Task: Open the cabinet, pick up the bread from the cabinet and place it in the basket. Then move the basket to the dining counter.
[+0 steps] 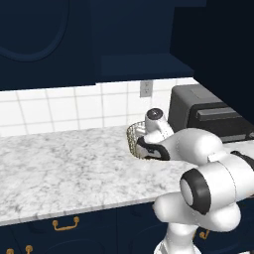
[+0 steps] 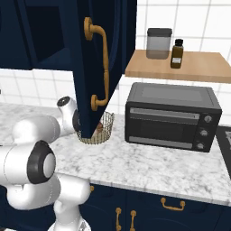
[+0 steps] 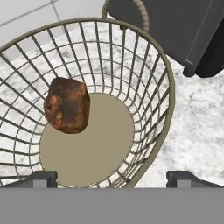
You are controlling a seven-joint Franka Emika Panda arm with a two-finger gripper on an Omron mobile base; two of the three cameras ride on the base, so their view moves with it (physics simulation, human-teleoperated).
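The bread (image 3: 67, 105) lies inside the basket (image 3: 164, 94), a rough dark-brown lump resting partly on the flat tan base and partly against the wire wall. The gripper (image 3: 111, 177) hangs over the basket with its jaws spread wide and nothing between them; the two dark fingertips (image 3: 41, 177) stand far apart, one over the basket's base edge and the other over the marble just outside its rim. The basket stands on the marble worktop (image 1: 64, 168), toward the back edge near the tiled wall, just beside a black toaster oven (image 2: 173, 117). In the right base view the basket (image 2: 106, 131) is half hidden behind the open door of the cabinet (image 2: 97, 58), whose long brass handle (image 2: 103, 67) faces the camera; a reddish-brown spot through the mesh is probably the bread, though the door covers most of it. In the left base view the white arm (image 1: 198, 163) reaches over the worktop's front edge and its hand covers part of the basket (image 1: 133, 136). Above the toaster oven a wooden shelf (image 2: 180, 67) carries a grey canister (image 2: 159, 43) and a small dark bottle (image 2: 177, 54). Navy drawers (image 2: 171, 205) with brass pulls run below the worktop.
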